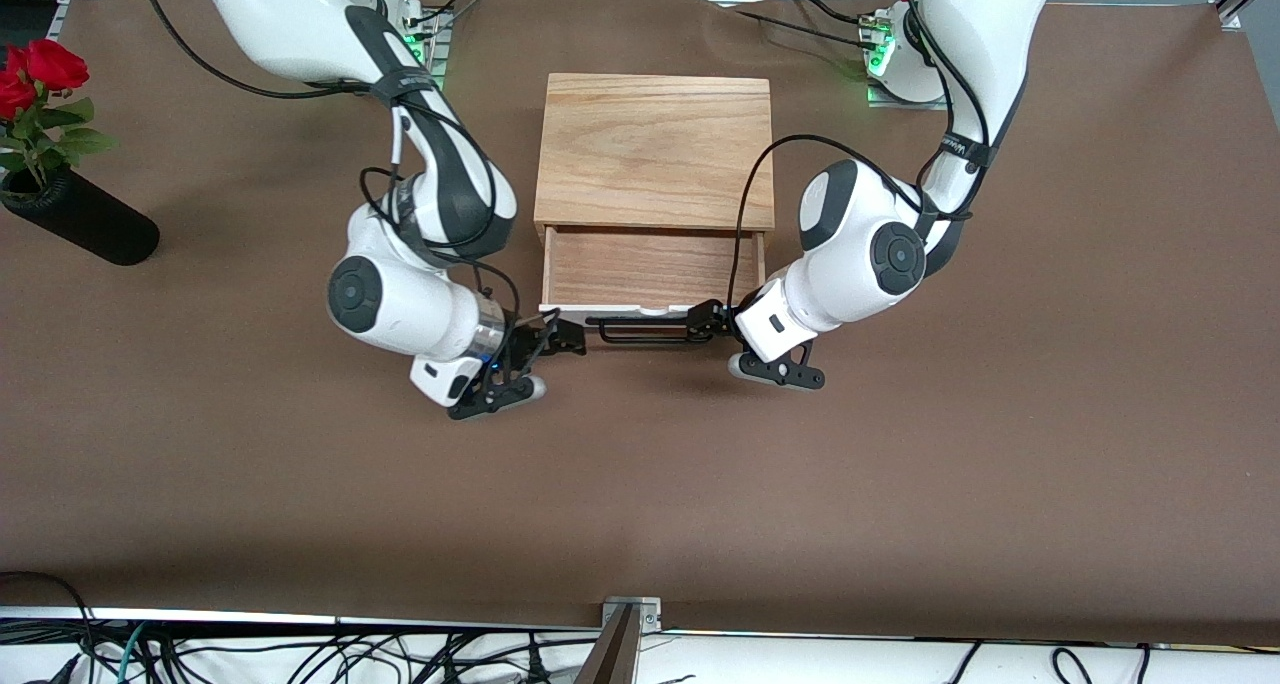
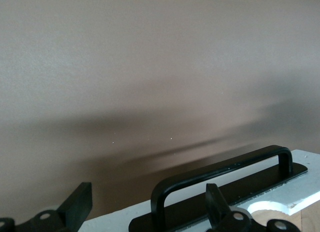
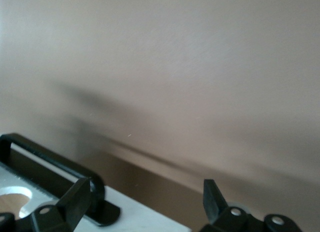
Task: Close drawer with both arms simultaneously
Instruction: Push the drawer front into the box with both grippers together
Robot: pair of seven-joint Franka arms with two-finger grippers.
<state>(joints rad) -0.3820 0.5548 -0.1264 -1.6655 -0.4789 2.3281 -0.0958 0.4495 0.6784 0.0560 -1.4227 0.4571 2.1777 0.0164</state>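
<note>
Overhead, brown table (image 1: 900, 484) bears oak box (image 1: 655, 149), rose vase (image 1: 85, 226).

Handle (image 1: 655, 326): both ends were covered by the grippers in the front view; only the right wrist view cut one end off at the frame edge.
Left gripper (image 2: 145, 204): only two fingertips showed above the frame edge.
Right gripper (image 3: 147, 202): only two fingertips showed, the rest cut off.
Drawer (image 1: 652, 269): its rear part sat hidden inside the box (image 1: 655, 149).
Vase (image 1: 85, 222): cut off at the frame edge.
</note>
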